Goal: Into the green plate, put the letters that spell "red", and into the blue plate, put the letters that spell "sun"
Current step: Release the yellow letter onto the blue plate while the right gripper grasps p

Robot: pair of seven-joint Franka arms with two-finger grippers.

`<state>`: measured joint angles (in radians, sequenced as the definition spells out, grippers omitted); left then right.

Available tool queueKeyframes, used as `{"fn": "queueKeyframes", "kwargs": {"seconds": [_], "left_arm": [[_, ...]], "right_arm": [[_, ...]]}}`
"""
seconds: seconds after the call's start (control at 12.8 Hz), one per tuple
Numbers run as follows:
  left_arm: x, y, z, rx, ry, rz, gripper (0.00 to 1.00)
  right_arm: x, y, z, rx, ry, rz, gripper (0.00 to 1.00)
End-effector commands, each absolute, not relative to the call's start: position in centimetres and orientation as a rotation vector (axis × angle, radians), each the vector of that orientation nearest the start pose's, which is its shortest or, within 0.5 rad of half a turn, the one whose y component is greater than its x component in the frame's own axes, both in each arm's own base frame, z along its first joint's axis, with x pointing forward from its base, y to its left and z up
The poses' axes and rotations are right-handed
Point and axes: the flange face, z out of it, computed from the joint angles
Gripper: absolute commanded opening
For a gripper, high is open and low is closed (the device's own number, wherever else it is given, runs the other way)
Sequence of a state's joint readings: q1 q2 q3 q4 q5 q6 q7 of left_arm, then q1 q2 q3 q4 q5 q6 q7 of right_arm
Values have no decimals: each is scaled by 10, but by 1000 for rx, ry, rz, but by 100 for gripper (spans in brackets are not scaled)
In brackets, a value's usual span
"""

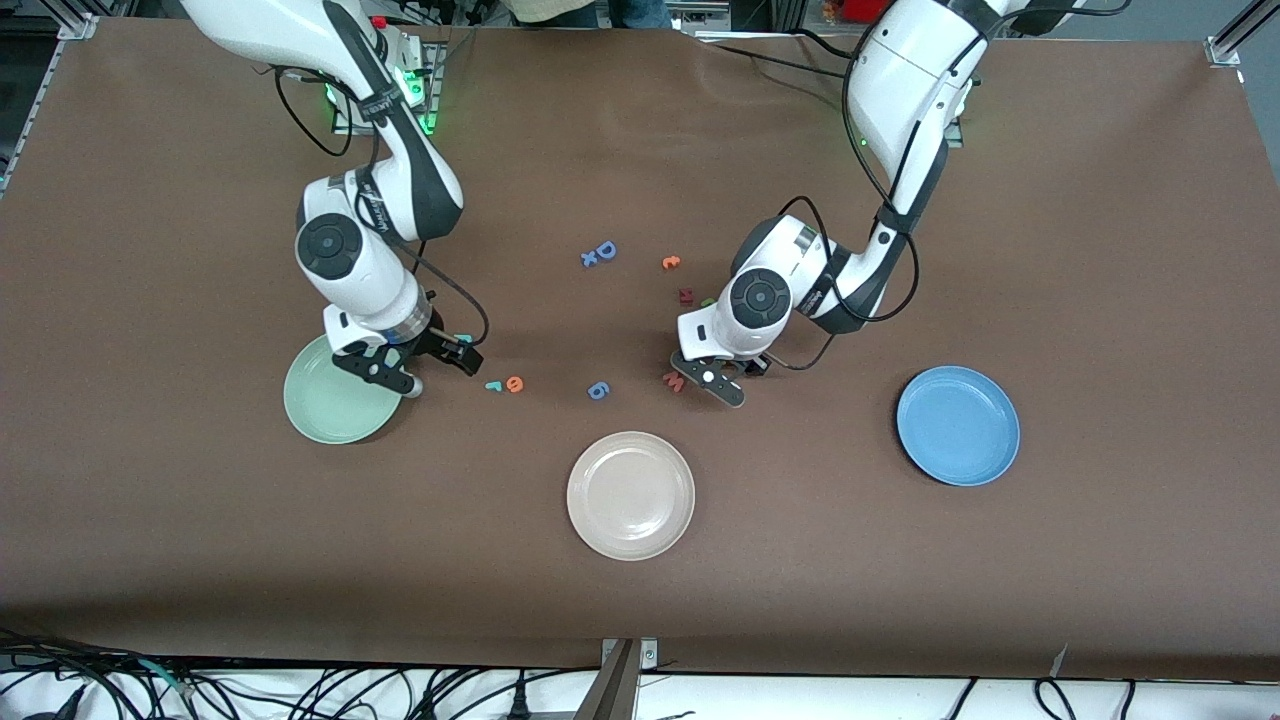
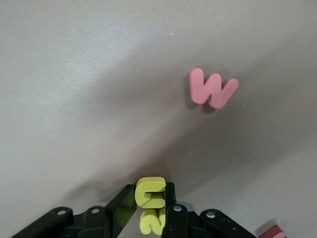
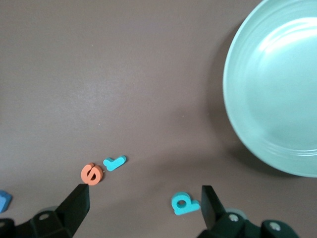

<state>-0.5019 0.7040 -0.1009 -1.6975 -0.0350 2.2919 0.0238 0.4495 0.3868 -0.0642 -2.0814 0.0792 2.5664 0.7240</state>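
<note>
Pinching yellow "u" (image 2: 150, 192): left gripper (image 2: 150, 198); pink "w" (image 2: 213, 89) nearby.

Looks like a robotics lab: two white arms (image 1: 380, 200) bolted to a brown-covered table (image 1: 200, 560) with an aluminium frame (image 1: 1232, 40), and loose cables (image 1: 330, 690) bunched along its edge.

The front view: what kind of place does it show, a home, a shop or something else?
Most likely a robotics lab. Two robot arms are mounted along one edge of a brown table, loose cables run along its nearer edge, and only foam letters and three plain plates, such as the cream-white plate, lie on it.
</note>
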Motion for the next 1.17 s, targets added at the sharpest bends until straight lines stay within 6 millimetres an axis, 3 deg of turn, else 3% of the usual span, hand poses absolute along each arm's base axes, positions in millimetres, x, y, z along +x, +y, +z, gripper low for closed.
{"fn": "queueKeyframes", "kwargs": {"seconds": [0.0,0.16,0.31,0.55,0.7,0.86,0.94,1.02,1.1], "left_arm": [[569,-347,229,-3027,904,187,2],[597,-320,252,-2999,948,189,2],[631,-260,260,-2910,1030,164,2],[660,-168,257,-2917,1014,183,2],[669,-116,254,-2920,1008,201,2],[676,-49,240,-2937,1008,228,2],[677,-28,224,-2946,1012,252,2],[678,-25,220,-2946,1018,249,5],[680,-25,219,-2936,1029,220,18]], "right_arm": [[536,222,227,-2980,636,-165,100],[525,216,211,-2973,638,-191,100],[515,213,192,-2975,633,-204,100],[507,213,181,-2990,632,-178,100],[503,213,178,-2995,634,-166,100],[499,219,173,-2998,658,-145,99],[498,220,171,-3001,654,-142,99],[498,220,171,-3001,654,-141,95],[498,220,171,-3001,657,-139,92]]}}
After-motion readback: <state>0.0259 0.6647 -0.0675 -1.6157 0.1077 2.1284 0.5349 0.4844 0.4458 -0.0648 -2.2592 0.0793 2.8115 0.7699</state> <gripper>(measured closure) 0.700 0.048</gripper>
